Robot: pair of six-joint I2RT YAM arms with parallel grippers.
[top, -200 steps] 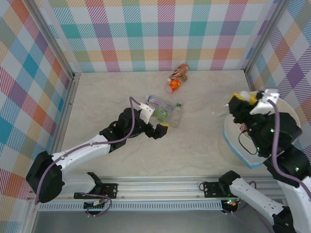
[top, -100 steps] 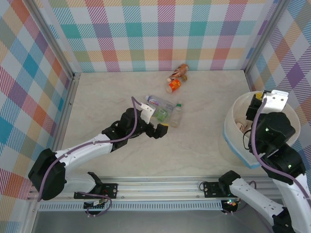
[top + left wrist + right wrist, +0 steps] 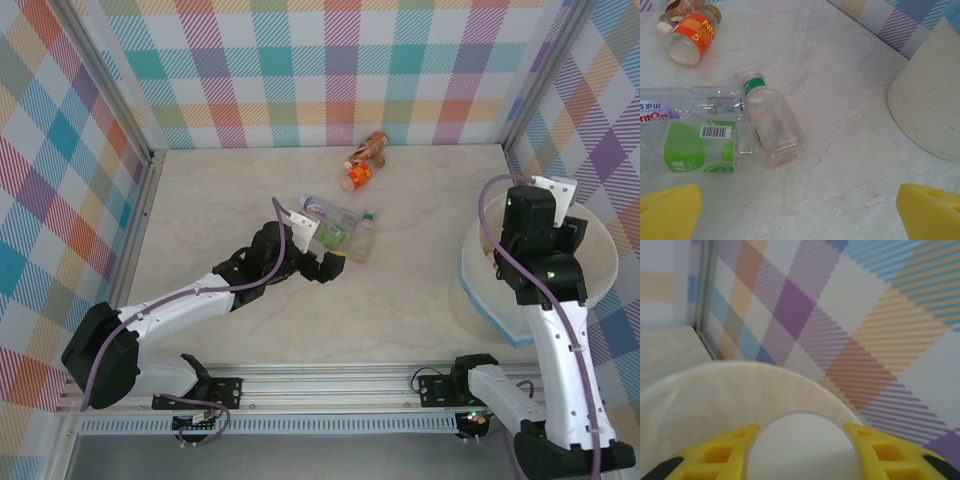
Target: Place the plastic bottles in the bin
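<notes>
The tabletop (image 3: 420,300) is a pale slab with faint marble veining. It is boxed in by cloth walls in a pastel check on the left (image 3: 50,200), the far side (image 3: 330,70) and the right (image 3: 605,110). A metal post leans up from the far left corner (image 3: 105,80) and another from the far right corner (image 3: 550,75), and a ribbed metal rail (image 3: 330,383) runs along the near edge.

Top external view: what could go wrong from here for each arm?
1. The green-banded bottle lies touching the green-label bottle; the open left gripper, closing there, may pinch both or roll one away.
2. The right gripper holds a pale round bottle seemingly close to the bin rim; released there, it might bounce out.
</notes>
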